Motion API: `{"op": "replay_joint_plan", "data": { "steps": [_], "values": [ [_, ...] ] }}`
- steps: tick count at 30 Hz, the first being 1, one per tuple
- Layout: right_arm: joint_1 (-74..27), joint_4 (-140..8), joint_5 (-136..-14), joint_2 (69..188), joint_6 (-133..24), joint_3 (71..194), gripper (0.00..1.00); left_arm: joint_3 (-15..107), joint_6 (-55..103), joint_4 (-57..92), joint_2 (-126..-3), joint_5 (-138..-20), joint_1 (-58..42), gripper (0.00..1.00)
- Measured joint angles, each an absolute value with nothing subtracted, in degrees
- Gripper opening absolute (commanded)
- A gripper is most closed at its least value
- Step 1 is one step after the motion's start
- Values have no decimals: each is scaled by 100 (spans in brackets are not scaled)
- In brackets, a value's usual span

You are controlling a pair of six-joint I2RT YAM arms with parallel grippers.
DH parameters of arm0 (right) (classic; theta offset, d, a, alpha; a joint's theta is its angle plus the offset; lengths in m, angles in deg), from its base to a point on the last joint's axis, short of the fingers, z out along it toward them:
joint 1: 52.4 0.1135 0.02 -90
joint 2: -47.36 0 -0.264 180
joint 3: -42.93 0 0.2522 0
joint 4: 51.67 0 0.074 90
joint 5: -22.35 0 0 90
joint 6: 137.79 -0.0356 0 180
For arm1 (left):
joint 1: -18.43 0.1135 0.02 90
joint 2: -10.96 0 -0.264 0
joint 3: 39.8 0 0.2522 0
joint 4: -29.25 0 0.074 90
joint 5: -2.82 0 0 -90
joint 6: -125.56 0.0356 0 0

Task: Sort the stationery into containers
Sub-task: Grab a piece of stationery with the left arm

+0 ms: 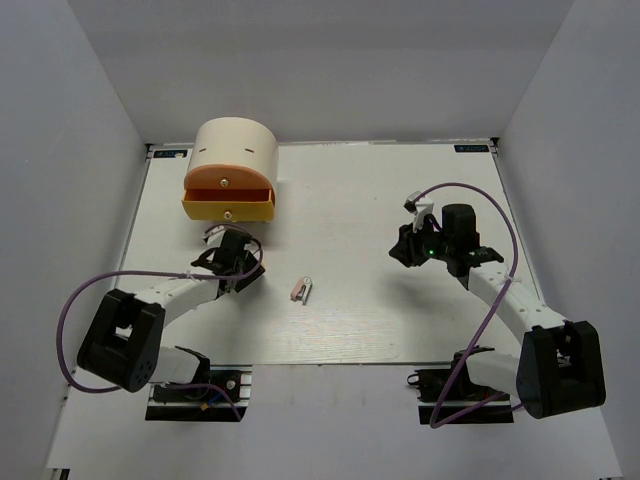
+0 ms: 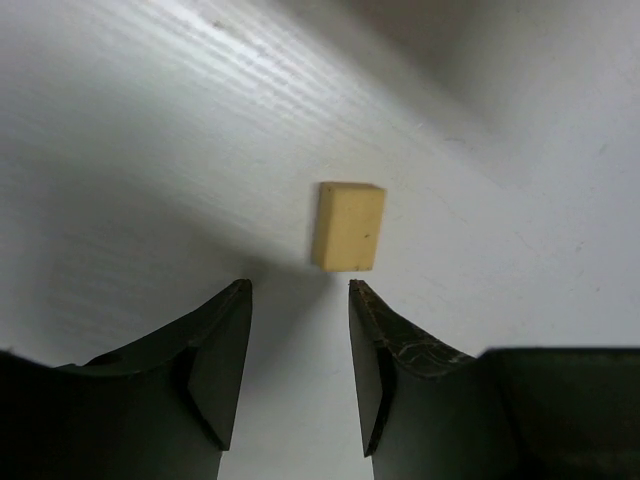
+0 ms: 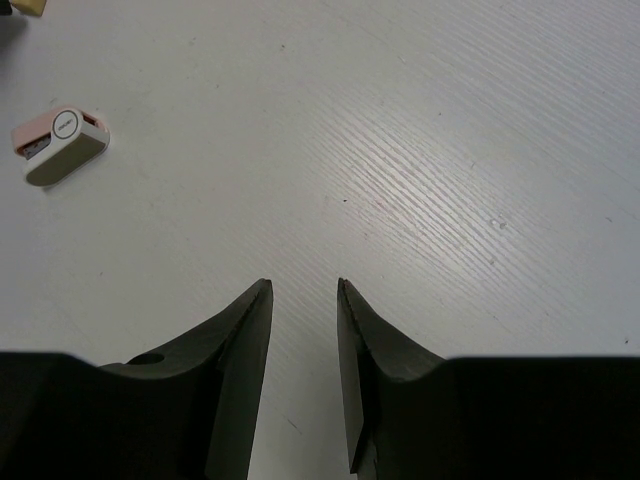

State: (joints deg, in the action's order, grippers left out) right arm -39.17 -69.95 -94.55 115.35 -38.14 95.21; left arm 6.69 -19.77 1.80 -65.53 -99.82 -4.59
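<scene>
A tan eraser (image 2: 348, 226) lies on the white table just ahead of my left gripper (image 2: 300, 290), which is open and empty, low over the table. In the top view my left gripper (image 1: 244, 266) sits in front of the cream cylindrical box (image 1: 235, 148); the eraser is hidden there. The box's yellow drawer (image 1: 228, 208) stands pulled out. A pinkish-white clip (image 1: 301, 290) lies mid-table and shows in the right wrist view (image 3: 58, 146), far left of my right gripper (image 3: 305, 285), which is open and empty (image 1: 402, 250). No markers are in view.
White walls enclose the table (image 1: 400, 320) on three sides. The box stands at the back left. A tan corner (image 3: 28, 6) shows at the top left edge of the right wrist view.
</scene>
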Motion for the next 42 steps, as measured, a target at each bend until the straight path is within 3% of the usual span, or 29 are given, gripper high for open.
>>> {"op": "replay_joint_plan", "data": {
  "steps": [16, 42],
  "values": [
    [-3917, -6995, -9433, 11535, -3787, 9512, 38, 1482, -1232, 243, -7488, -10240, -472, 60],
    [-3917, -6990, -9389, 11611, -3715, 9512, 38, 2142, -729, -316, -8159, -11128, -1015, 45]
  ]
}}
